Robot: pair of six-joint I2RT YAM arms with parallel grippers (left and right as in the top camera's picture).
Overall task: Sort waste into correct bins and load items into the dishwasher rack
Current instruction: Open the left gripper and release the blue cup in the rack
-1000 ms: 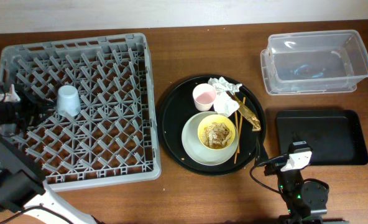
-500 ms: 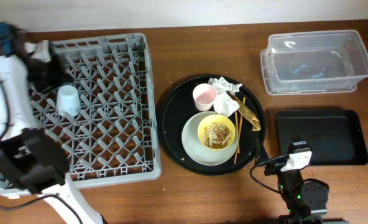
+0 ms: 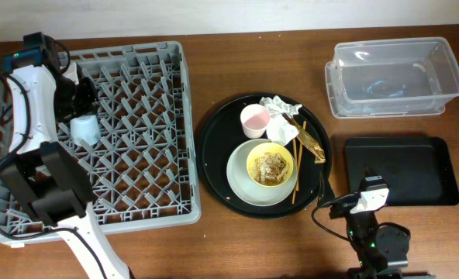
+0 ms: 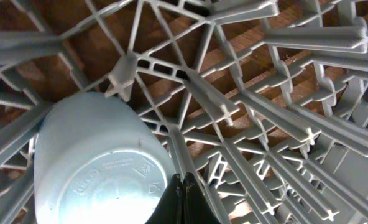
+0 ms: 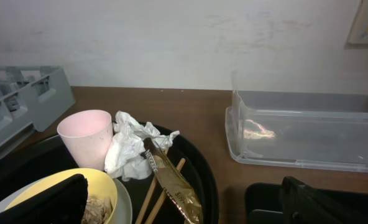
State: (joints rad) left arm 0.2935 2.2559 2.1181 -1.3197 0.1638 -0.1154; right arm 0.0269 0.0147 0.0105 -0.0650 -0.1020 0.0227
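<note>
- The left gripper (image 4: 183, 198) was at the rack's (image 3: 186, 132) far left edge a second ago. It now sits over the rack's upper left, just above the blue cup (image 3: 84, 129).
- The blue cup has not moved; it stands upside down in the rack's left part.
- In the left wrist view the left fingertips are pressed together, with nothing between them.
- The right gripper (image 5: 184, 205) has stayed low by the round tray (image 3: 214, 170), its fingers spread wide.
- On the round tray nothing has shifted: pink cup (image 3: 254, 119), napkins (image 3: 280, 108), wrapper (image 3: 313, 143), chopsticks (image 3: 296, 167), and the bowl (image 3: 270, 147) of scraps (image 3: 270, 167) on the plate (image 3: 241, 182).
- The tub (image 3: 446, 77) and flat tray (image 3: 400, 170) are as they were.
- The bowl covers part of the plate.
- The left wrist view cuts off the blue cup at the bottom edge.
- The right fingers show only as dark shapes in the right wrist view's lower corners.
- The overhead view crops the right arm.
</note>
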